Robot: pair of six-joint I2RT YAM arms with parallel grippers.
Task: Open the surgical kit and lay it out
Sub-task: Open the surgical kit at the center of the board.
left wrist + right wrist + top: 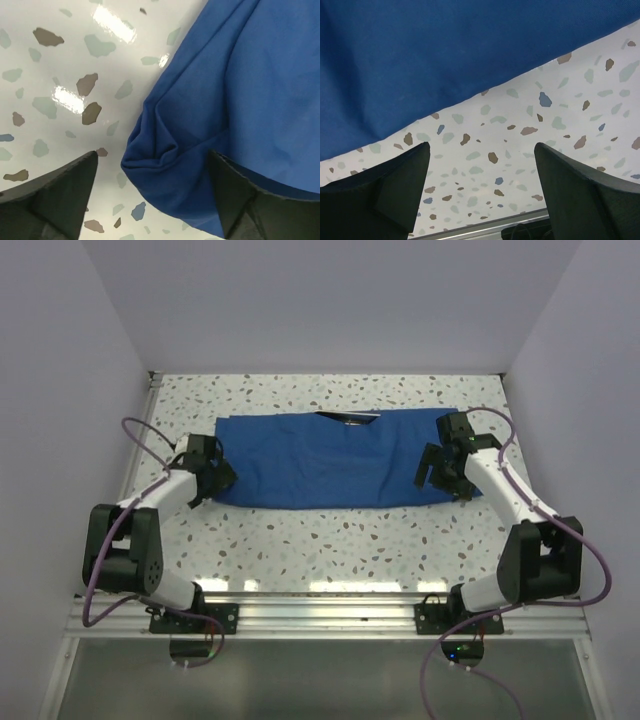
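Observation:
The royal-blue cloth wrap (335, 462) lies folded into a wide rectangle on the speckled table. At its far edge a gap shows a sliver of shiny steel (350, 419); the tray, tweezers and scissors are otherwise hidden. My left gripper (215, 478) is open and empty at the cloth's near-left corner, which lies bunched between its fingers in the left wrist view (170, 165). My right gripper (440, 472) is open and empty above the cloth's near-right edge. The right wrist view shows the cloth's edge (445, 65) ahead of the fingers and bare table between them.
White walls close in the table on the left, back and right. A metal rail (320, 612) runs along the near edge by the arm bases. Purple cables (140, 435) loop beside each arm.

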